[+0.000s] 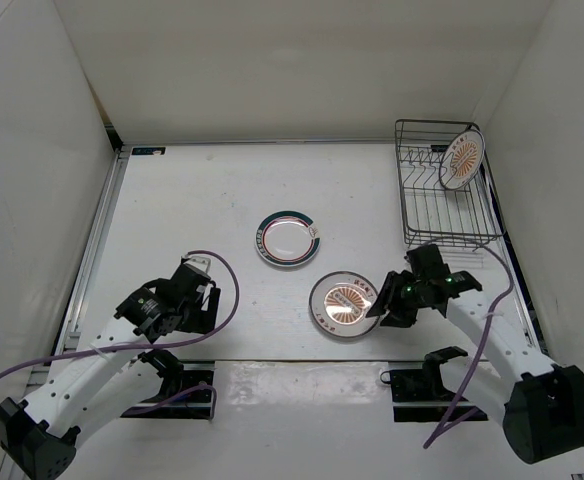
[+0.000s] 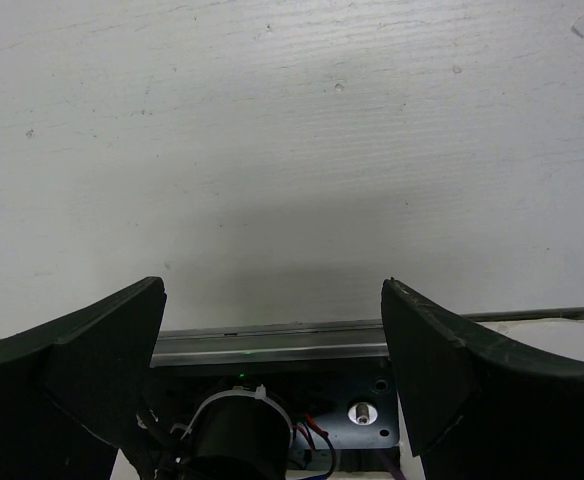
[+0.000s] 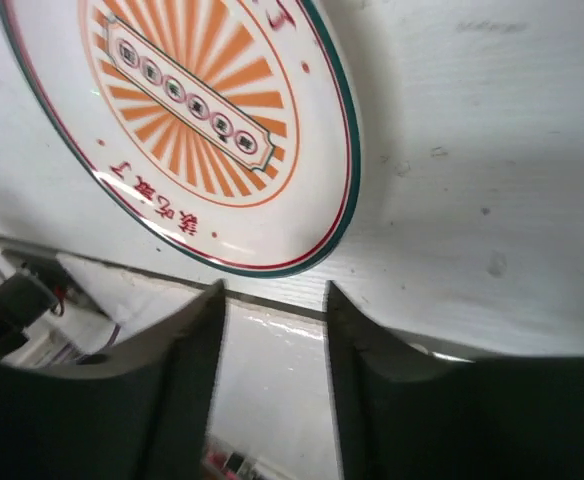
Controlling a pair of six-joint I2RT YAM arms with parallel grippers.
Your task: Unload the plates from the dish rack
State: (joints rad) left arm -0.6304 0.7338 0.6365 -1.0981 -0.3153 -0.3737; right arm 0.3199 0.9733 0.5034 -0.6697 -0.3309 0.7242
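One orange-sunburst plate (image 1: 462, 158) stands upright at the far right end of the black wire dish rack (image 1: 422, 215). A second sunburst plate (image 1: 345, 303) (image 3: 192, 120) lies flat on the table. My right gripper (image 1: 382, 303) (image 3: 274, 290) sits just off its right edge, open, with nothing between the fingers. The plate with the green-and-red rim ring (image 1: 288, 238) lies flat near the table's middle. My left gripper (image 1: 200, 300) (image 2: 272, 290) is open and empty at the near left, away from all plates.
White walls close in the table on the left, back and right. The rack stands against the right wall. A metal rail (image 2: 272, 345) runs along the near edge by the arm bases. Purple cables (image 1: 227, 290) loop off both arms.
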